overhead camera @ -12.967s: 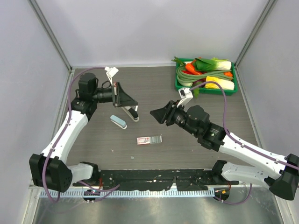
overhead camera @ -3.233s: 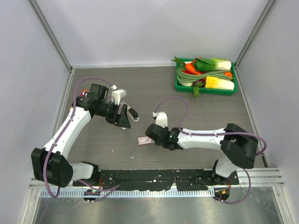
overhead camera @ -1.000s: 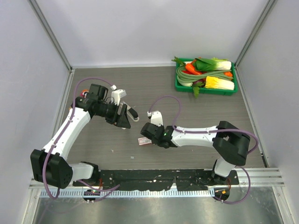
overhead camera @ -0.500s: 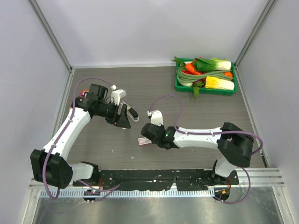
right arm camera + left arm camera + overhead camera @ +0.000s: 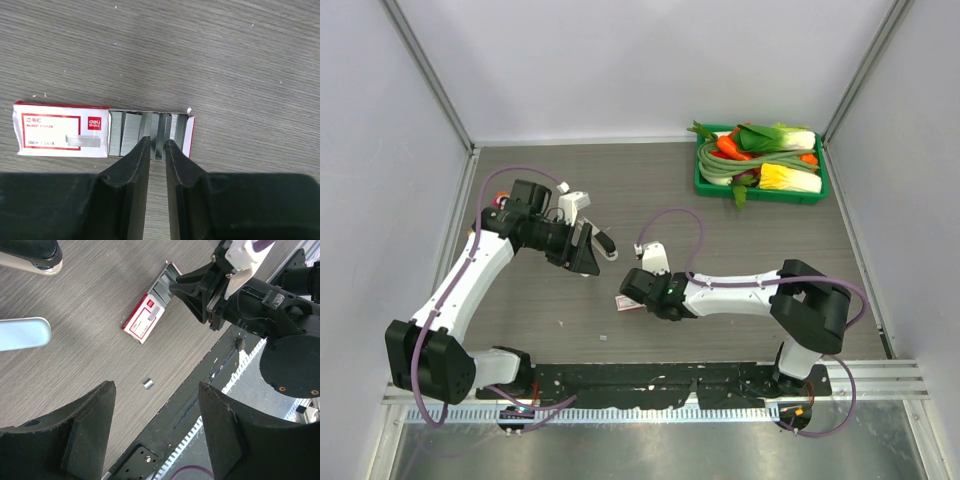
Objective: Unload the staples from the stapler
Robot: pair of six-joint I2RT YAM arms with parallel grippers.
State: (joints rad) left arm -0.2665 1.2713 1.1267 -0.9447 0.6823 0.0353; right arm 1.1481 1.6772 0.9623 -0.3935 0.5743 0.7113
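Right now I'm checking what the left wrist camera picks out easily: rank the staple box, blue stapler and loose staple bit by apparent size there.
1. Staple box
2. Blue stapler, but the frame edge cuts it off, so its rank against the box is unsure
3. Loose staple bit, clearly smallest

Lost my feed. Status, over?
Left gripper open, empty. Right gripper at staples in box, grip unclear. Stapler on table, unheld. Nothing blocking.

The left fingers (image 5: 85,435) spread wide, the right fingers (image 5: 131,175) barely parted, angled downward.
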